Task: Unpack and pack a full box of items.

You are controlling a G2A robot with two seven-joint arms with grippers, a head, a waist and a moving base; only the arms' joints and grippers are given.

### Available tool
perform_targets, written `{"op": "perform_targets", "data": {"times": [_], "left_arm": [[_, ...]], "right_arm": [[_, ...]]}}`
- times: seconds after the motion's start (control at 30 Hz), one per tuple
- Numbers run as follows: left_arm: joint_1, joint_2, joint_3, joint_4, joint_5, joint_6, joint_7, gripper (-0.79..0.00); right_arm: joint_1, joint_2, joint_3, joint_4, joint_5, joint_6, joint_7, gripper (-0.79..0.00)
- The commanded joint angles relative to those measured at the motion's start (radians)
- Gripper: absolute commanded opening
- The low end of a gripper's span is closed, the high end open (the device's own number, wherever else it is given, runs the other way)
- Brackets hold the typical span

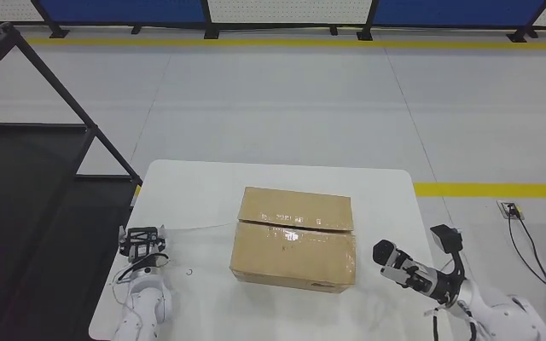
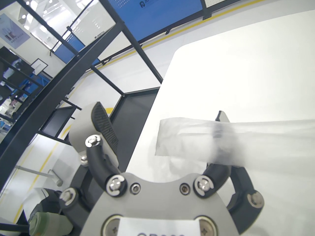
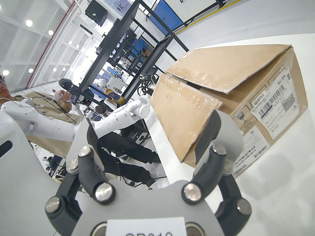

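1. At about the middle of the white table (image 1: 375, 192): a cardboard box (image 1: 293, 239), long side toward the robot.
2. Top flaps (image 3: 221, 72) folded down but not flat. In the right wrist view, one flap edge lifted above the other, with a dark gap along the seam and shiny tape scraps on both.
3. Printed labels (image 3: 273, 104) on the end of the box nearest the right arm.
4. Right gripper (image 3: 150, 131) just beside that labelled end, near the table's right edge. Clear of the cardboard in the top view. Fingers spread wide, nothing between them.
5. Left gripper (image 2: 160, 112) low over the table near its left edge, well apart from the box. Fingers spread wide here too.
6. Strip of clear tape (image 2: 192, 141) lying across one finger of the left gripper and clinging to it. One cut end loose in the gap between the fingers, the other end running out of the left wrist view. Not pinched.
7. Small ring (image 1: 188, 273) flat on the table, between the left gripper and the box, touching neither.
8. Black metal rack (image 1: 51, 196) standing just beside the table's left edge, one dark shelf lower than the tabletop.
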State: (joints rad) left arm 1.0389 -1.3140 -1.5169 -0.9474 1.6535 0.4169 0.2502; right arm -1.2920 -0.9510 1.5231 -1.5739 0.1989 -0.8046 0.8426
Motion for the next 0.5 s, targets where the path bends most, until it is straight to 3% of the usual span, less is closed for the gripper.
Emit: {"op": "perform_targets", "data": {"times": [0.0,0.27,0.47], "left_arm": [[0.001,0.001,-0.006,-0.001,-0.001,-0.002,-0.005,0.0],[0.003,0.001,-0.006,-0.003,-0.003,-0.006,-0.007,0.0],[-0.008,0.013,-0.056,0.025,-0.004,0.002,-0.073,0.0]], "right_arm": [[0.005,0.0,-0.005,0.001,0.0,0.004,0.001,0.0],[0.025,0.001,-0.028,0.004,-0.008,0.016,0.002,0.0],[0.031,0.003,-0.036,0.002,-0.013,0.02,0.0,0.0]]}}
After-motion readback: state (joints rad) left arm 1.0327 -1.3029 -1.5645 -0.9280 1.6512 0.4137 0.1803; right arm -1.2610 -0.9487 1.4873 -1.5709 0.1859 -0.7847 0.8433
